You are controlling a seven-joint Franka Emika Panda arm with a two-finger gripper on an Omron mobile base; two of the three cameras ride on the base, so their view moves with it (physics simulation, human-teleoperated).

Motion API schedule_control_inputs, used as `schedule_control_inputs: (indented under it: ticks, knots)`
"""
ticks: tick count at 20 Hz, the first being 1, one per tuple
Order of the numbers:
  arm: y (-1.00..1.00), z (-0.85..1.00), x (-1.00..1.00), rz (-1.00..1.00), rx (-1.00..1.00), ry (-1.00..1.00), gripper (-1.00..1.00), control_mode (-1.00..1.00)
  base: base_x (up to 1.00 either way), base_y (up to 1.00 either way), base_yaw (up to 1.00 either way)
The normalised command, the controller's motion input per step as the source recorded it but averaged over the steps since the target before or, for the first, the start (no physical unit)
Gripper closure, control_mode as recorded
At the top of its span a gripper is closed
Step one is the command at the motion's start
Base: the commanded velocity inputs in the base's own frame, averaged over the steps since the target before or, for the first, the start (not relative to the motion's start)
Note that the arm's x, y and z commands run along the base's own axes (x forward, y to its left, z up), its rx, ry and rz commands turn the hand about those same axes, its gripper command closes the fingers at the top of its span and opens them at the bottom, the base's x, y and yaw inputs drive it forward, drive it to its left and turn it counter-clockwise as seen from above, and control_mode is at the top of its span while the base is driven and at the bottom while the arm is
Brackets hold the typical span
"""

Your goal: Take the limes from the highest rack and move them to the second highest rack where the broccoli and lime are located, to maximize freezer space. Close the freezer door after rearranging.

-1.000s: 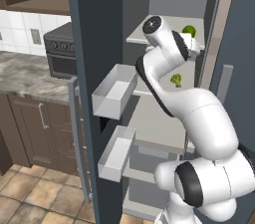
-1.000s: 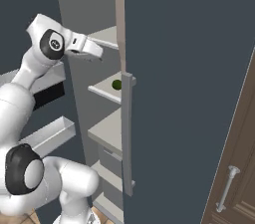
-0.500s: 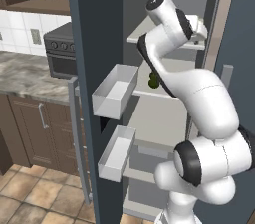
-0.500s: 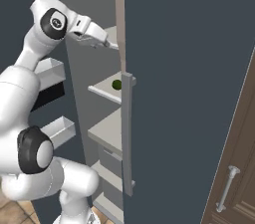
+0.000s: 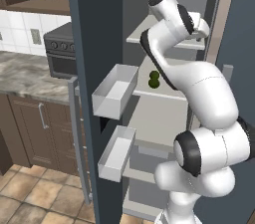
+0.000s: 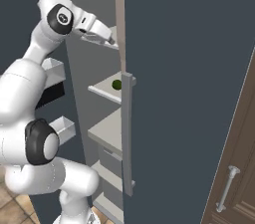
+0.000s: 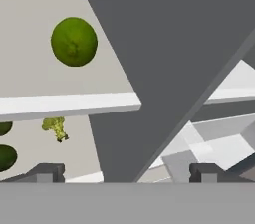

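Tool: the two-finger tool on the white arm is spread wide and holds nothing; its two dark fingertips stand far apart at the bottom of the hand view.
Tool position: in the left base view the arm's hand reaches in at the level of the highest rack, the flat pale grey top shelf of the open freezer.
Lime on top rack: a round green lime lies on that top shelf, ahead of the tool and off toward its left fingertip, well apart from both tips.
Second rack: the pale grey shelf below carries dark green limes in the left base view; the hand view shows a small green broccoli floret there, with two limes near it at the view's left edge.
Second rack, right base view: one green lime sits near the shelf's front edge, just behind the door's edge.
Freezer door: the tall dark grey-blue door stands open, with two white door bins on its inner face.
Surroundings: a marble-topped countertop over brown wooden cabinets stands to the left of the freezer.
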Motion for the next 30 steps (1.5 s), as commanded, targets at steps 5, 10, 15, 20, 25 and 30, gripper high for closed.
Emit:
schedule_control_inputs:
  ticks: [5,10,15,20,25,30]
  knots:
    - [-0.12,0.0,0.33,-0.03,0.06,-0.15,-1.0,-1.0,0.0,0.0,0.0]
    - [-0.19,0.0,0.35,-0.02,0.03,-0.06,-1.0,-1.0,0.0,0.0,0.0]
    - [-0.19,0.0,0.35,-0.07,0.02,-0.04,-1.0,-1.0,0.0,0.0,0.0]
    - [-0.14,0.0,0.35,-0.07,0.0,0.0,-1.0,-1.0,0.0,0.0,0.0]
    - [-0.19,0.0,0.28,-0.07,0.0,0.0,-1.0,-1.0,0.0,0.0,0.0]
    - [-0.25,-0.01,0.25,0.0,0.0,0.12,-1.0,-1.0,0.0,0.0,0.0]
